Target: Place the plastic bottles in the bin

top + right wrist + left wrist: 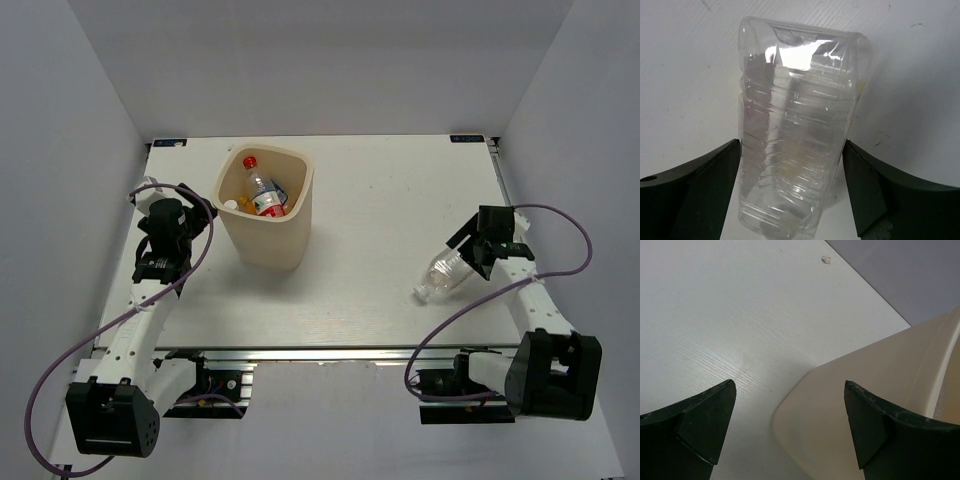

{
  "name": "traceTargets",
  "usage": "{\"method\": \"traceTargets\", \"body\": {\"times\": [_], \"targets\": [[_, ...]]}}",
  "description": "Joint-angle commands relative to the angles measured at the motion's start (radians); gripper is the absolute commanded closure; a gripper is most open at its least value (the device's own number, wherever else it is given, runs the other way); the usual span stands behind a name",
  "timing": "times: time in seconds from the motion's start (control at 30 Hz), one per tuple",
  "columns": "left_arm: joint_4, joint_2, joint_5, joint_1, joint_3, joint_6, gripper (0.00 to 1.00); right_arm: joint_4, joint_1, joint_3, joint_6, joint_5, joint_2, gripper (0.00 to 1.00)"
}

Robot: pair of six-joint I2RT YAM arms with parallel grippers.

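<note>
A clear bottle (440, 273) is at the table (380, 200), flanked closely by the right gripper (466, 256); whether it is gripped cannot be told. Other bottles (262, 192) are contained in the bin (262, 245), beside which the left gripper (790, 385) is held open, empty.

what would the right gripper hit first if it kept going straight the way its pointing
The table. The clear bottle is already between the fingers of the right gripper, whether gripped or not, so pushing on would likely meet the table first, though depth is hard to judge.
</note>
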Motion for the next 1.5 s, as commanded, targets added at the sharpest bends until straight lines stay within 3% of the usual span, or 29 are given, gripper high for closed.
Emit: {"method": "traceTargets", "body": {"times": [0.0, 0.2, 0.4, 0.77, 1.0, 1.27, 1.37, 1.47], "targets": [[0.012, -0.02, 0.015, 0.004, 0.001, -0.01, 0.02, -0.018, -0.002, 0.078, -0.131, -0.091, -0.083, 1.0], [0.001, -0.02, 0.0, 0.003, 0.012, -0.013, 0.02, 0.042, 0.029, 0.182, -0.237, -0.275, -0.172, 1.0], [-0.011, -0.027, -0.016, 0.003, 0.015, -0.012, 0.02, -0.018, 0.029, 0.222, -0.228, -0.166, -0.138, 1.0], [-0.015, -0.026, -0.026, 0.003, 0.02, -0.009, 0.02, 0.031, 0.029, 0.207, -0.214, -0.367, -0.115, 1.0], [-0.026, -0.023, -0.04, 0.003, 0.029, -0.012, 0.02, 0.103, 0.145, 0.328, -0.234, -0.539, -0.119, 1.0], [-0.055, -0.044, -0.077, 0.003, 0.041, -0.018, 0.02, 0.238, 0.38, 0.694, -0.281, -0.622, -0.001, 1.0], [-0.077, -0.055, -0.1, 0.003, 0.05, -0.022, 0.02, 0.264, 0.5, 0.84, -0.333, -0.616, 0.133, 1.0], [-0.077, -0.073, -0.106, 0.003, 0.049, -0.016, 0.02, 0.263, 0.593, 1.088, -0.401, -0.549, 0.309, 1.0]]}}
